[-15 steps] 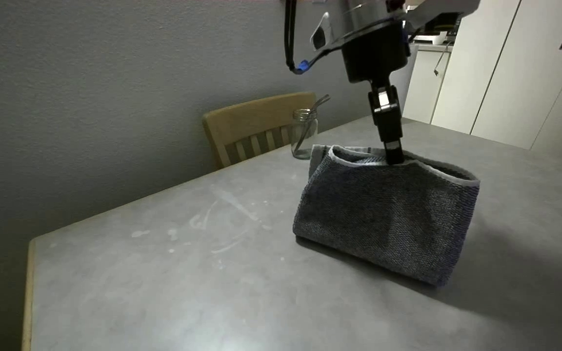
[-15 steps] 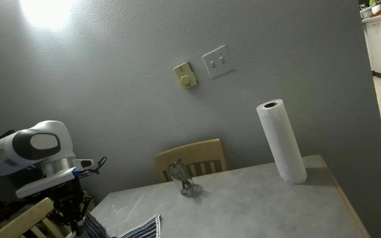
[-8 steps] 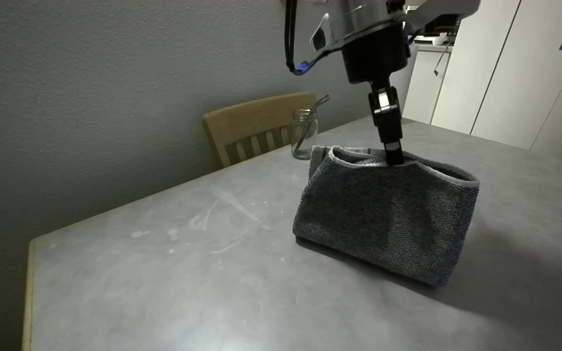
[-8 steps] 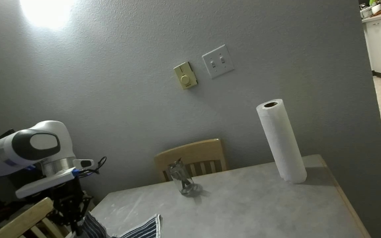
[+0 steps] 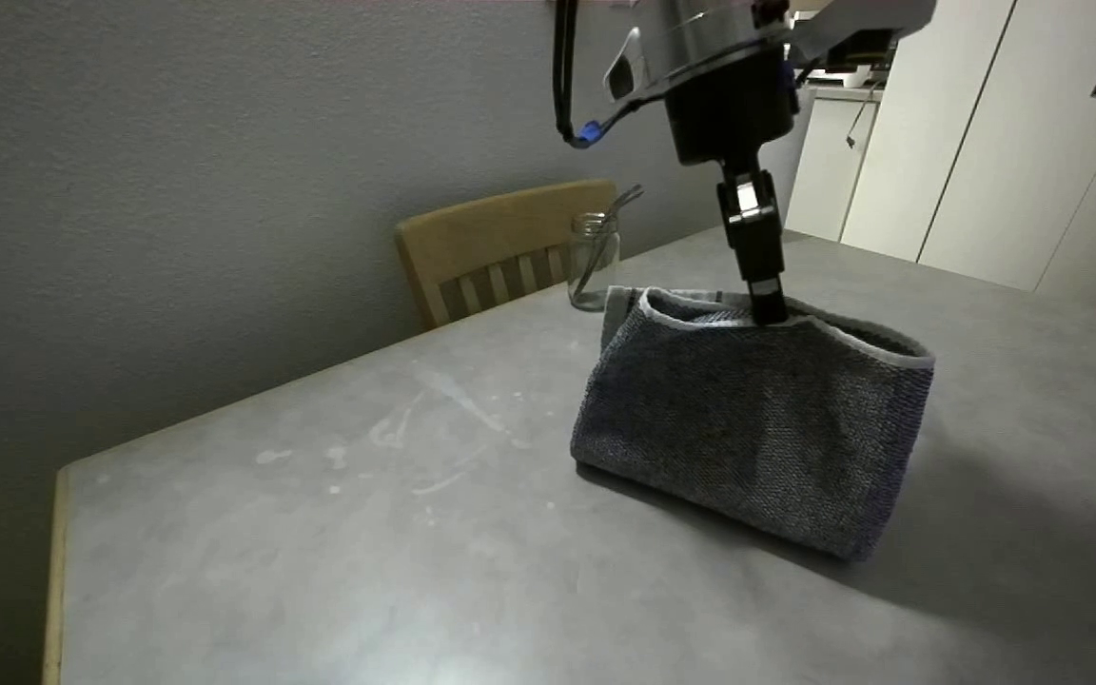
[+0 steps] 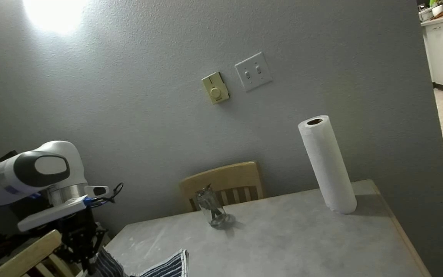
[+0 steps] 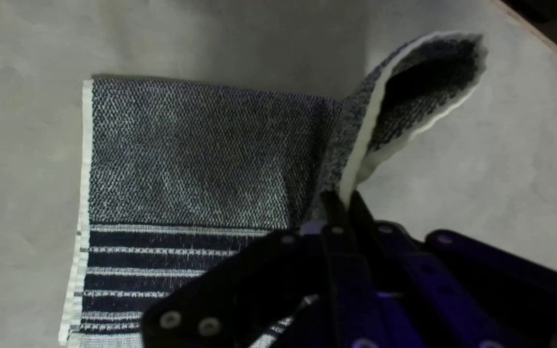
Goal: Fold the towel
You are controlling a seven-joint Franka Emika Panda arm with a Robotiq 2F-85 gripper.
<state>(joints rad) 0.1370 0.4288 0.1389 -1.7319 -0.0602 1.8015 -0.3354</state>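
I have my pincer (image 7: 345, 199) closed on the pale edging of the towel (image 7: 201, 159), the two fingers (image 7: 335, 212) pressed together with cloth nipped between them. From my grip the raised part hangs down as a dark grey sheet towards the table (image 5: 320, 552), and beyond my fingertips the edging bulges into a hollow loop (in the wrist view its dark inside shows). The rest of the towel lies spread on the table, its navy and white stripes partly hidden by my pincer there. Whether the lower edge of the hanging sheet touches the tabletop, I cannot tell. In both exterior views a glass jar (image 5: 594, 271) with slim sticks (image 5: 626, 197) in it stands near a wooden chair (image 5: 500, 228), and in an exterior view a white paper roll (image 6: 327, 165) stands on end, well apart from the jar
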